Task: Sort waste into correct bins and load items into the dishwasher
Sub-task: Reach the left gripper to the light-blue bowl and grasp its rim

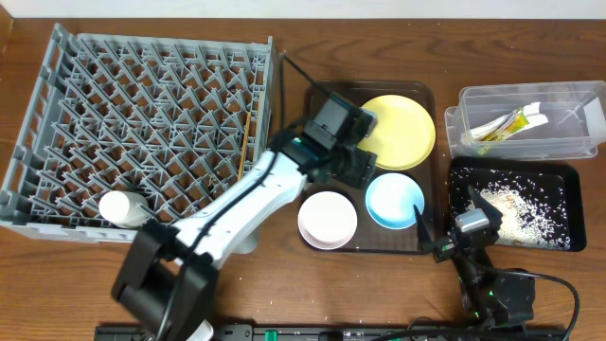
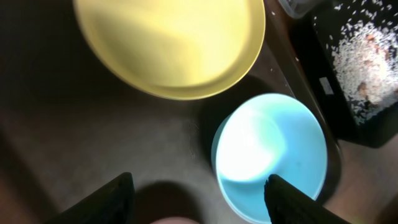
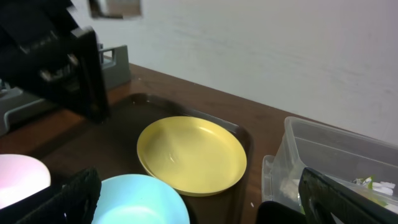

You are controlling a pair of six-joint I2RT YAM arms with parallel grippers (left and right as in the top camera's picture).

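Brown wooden table [image 1: 379, 303], dish rack [image 1: 142, 123] at 9 o'clock, a white cup [image 1: 123, 206] lying in its near corner. We find the left gripper [image 1: 358, 169] over the dark tray [image 1: 369, 239], fingers spread wide, nothing held. From it the blue bowl [image 1: 395, 201] lies close at 4 o'clock, the yellow plate [image 1: 398, 131] at 2, the white bowl [image 1: 328, 219] at 7. All round, so no long axis to match. We note the right gripper [image 3: 199, 183] low at 5 o'clock, likewise wide and empty. We judge the left arm nearer, the blue bowl its likeliest pick.
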